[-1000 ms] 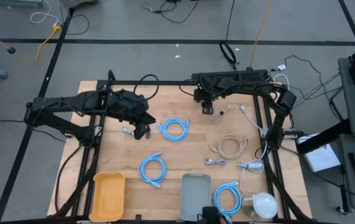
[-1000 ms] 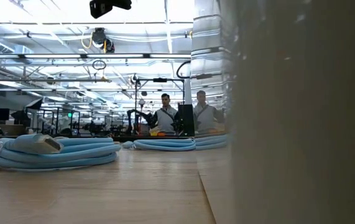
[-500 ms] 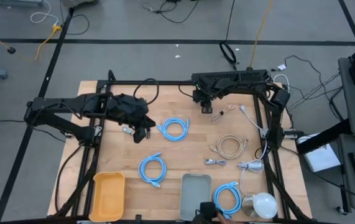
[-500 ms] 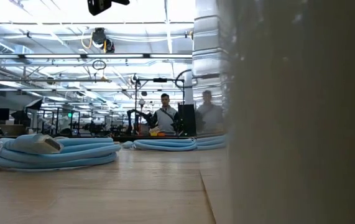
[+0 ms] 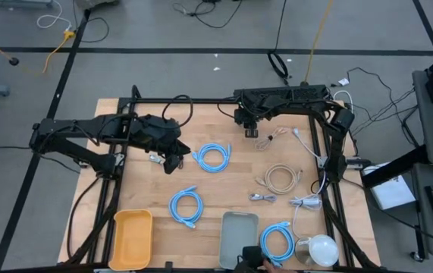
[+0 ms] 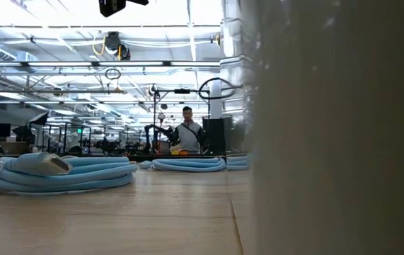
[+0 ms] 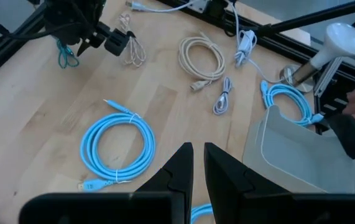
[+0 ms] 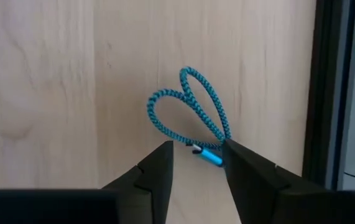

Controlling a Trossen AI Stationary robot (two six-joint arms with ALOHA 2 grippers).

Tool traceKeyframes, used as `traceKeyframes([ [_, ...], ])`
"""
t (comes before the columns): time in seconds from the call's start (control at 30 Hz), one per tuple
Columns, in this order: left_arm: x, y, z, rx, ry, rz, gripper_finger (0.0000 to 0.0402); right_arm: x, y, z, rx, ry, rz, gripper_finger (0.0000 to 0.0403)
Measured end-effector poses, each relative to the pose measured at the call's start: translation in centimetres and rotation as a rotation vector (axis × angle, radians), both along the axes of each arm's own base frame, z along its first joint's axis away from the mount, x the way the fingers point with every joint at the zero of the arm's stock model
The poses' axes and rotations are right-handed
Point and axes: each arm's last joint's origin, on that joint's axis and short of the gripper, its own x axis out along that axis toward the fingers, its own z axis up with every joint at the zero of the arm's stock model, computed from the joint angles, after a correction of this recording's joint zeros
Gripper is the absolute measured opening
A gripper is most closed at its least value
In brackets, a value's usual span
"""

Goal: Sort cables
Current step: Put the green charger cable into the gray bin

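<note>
Teal cable (image 8: 189, 112) flat on table, loops pointing away from right gripper (image 8: 196, 163), fingers apart astride plug end

— What carries everything?

— A pale wooden table (image 5: 224, 178) with a black frame along its edges.

— What lies on it?

— Light-blue cables: one (image 5: 211, 157) mid-table, one (image 5: 186, 206) nearer the front, one (image 5: 277, 241) by the grey tray (image 5: 238, 236). A yellow tray (image 5: 132, 239) sits at the front left corner. A beige cable (image 5: 280, 179) and a small grey cable (image 5: 262, 197) lie right of centre; a teal cable (image 8: 189, 112) lies near the far edge.
</note>
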Motion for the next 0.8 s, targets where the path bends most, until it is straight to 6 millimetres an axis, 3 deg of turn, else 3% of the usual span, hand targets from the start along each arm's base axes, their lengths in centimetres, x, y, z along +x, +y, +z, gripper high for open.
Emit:
traceKeyframes([
  [0.2, 0.1, 0.0, 0.1, -0.003, -0.018, 0.002, 0.0042, -0.6, 0.7, 1.2, 0.014, 0.014, -0.059, 0.0102],
  [0.53, 0.2, 0.0, 0.2, 0.036, -0.03, 0.024, 0.0042, -3.6, 4.5, 9.1, 0.016, -0.093, -0.115, 0.0091],
  [0.8, 0.5, 0.0, 0.7, 0.055, -0.083, 0.017, 0.0042, -5.2, 5.9, 11.2, 0.103, -0.172, -0.364, 0.009],
])
